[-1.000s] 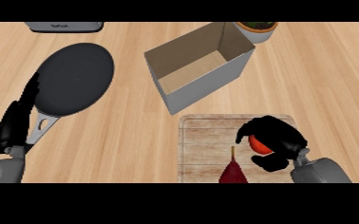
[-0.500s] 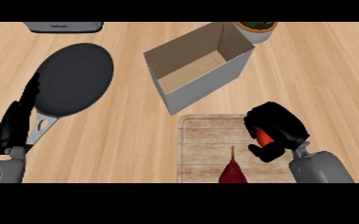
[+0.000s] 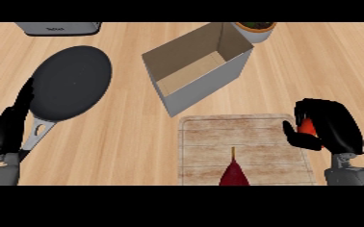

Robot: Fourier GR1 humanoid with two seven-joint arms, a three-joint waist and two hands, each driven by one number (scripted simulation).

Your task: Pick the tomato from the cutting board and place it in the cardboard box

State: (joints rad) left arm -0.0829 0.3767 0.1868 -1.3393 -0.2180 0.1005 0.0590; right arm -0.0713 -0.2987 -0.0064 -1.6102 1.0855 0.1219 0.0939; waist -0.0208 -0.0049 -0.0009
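- We see the tomato (image 3: 307, 125) pinched inside our curled right hand (image 3: 328, 125), only a sliver showing, at the right edge of the cutting board (image 3: 241, 146).
- Little of it shows, so we judge it could slip on the way over.
- The cardboard box (image 3: 199, 72) stands tilted up-left; its near wall could catch our hand.
- The dark red vegetable (image 3: 233, 173) lies clear of our path.
- Our left hand (image 3: 14, 125) rests spread beside the pan (image 3: 70, 82) on the desk (image 3: 128, 139).

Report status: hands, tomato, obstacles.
Right hand fingers curled round tomato, beside cutting board. Left hand resting open. Cardboard box open, unobstructed.
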